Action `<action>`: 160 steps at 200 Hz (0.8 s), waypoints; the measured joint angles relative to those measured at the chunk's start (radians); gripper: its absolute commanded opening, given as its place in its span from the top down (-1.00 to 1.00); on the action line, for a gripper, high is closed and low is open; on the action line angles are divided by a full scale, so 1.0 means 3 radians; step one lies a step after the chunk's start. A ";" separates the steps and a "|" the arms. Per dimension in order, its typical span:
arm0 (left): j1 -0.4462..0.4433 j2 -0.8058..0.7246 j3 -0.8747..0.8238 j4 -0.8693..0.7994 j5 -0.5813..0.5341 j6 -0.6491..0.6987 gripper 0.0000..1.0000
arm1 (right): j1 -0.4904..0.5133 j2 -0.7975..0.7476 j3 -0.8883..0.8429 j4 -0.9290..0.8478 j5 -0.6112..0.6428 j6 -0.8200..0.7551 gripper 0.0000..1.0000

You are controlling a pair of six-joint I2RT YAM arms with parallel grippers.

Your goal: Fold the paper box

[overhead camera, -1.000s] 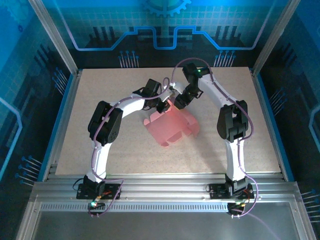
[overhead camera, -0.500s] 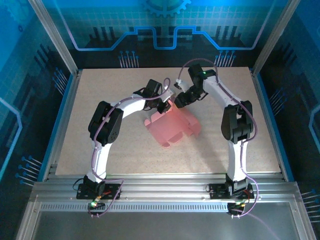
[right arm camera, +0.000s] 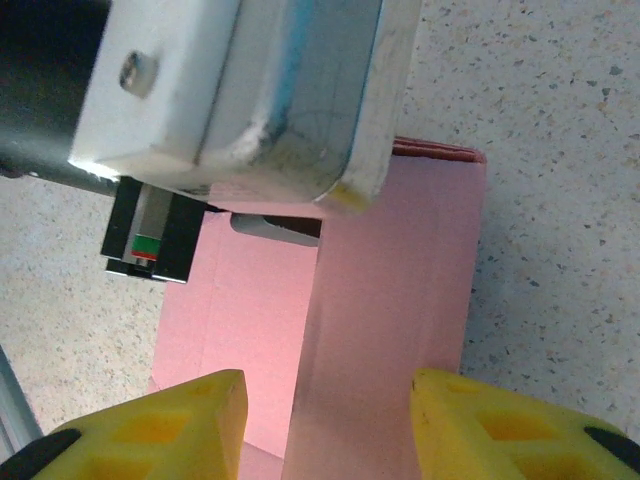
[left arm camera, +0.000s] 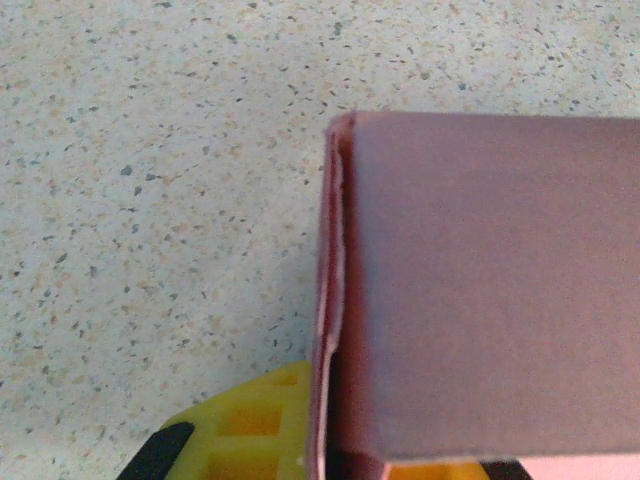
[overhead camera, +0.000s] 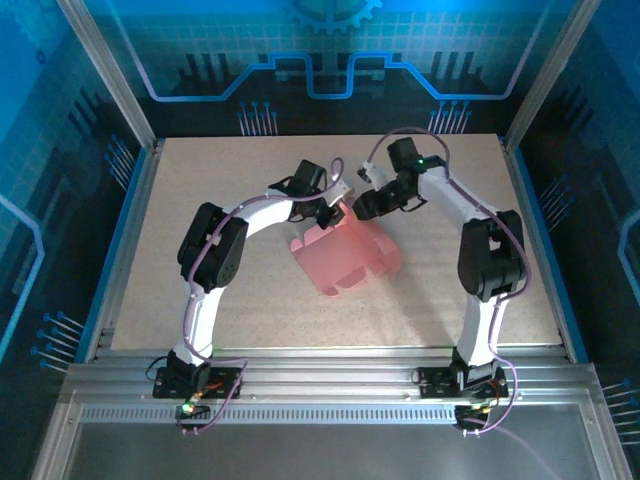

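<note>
Pink card: the paper box [overhead camera: 342, 252] lay near the middle of the speckled table [overhead camera: 220, 190]. It was partly formed, with flaps spread flat toward the near side and one wall raised at the far edge.

My left gripper [overhead camera: 335, 212] sat at that far edge, toward the left corner. In the left wrist view the raised wall stood upright, its thin edge running down between my yellow fingers [left arm camera: 250, 425]. Jaws were closed on that wall, with the card pinched between them.

My right gripper [overhead camera: 362, 207] hung just beside the left one, over the same far edge, on its right. In the right wrist view the two yellow fingertips [right arm camera: 160, 420] stood apart with a plain gap between them. Pink card showed through the gap, farther down. Jaws were partly wide and gripped nothing.

The left arm's grey-white housing [right arm camera: 240, 90] crossed the top of that view, close above the card. I could not tell whether the raised wall was one layer or two.
</note>
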 measured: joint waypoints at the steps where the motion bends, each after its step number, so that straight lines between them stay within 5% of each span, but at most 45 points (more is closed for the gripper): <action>1: -0.0001 0.0000 0.0000 0.0000 0.0004 0.0005 1.00 | -0.0001 -0.0004 -0.0006 0.0005 -0.0003 0.0001 0.03; 108: 0.0003 0.0000 -0.0127 0.0270 0.0092 0.0214 1.00 | -0.0207 -0.0496 -0.0654 0.0701 -0.0027 0.0458 0.04; 160: 0.0001 0.0000 -0.0148 0.0313 0.0104 0.0266 1.00 | -0.0342 -0.0338 -0.0633 0.0843 -0.0305 0.0721 0.09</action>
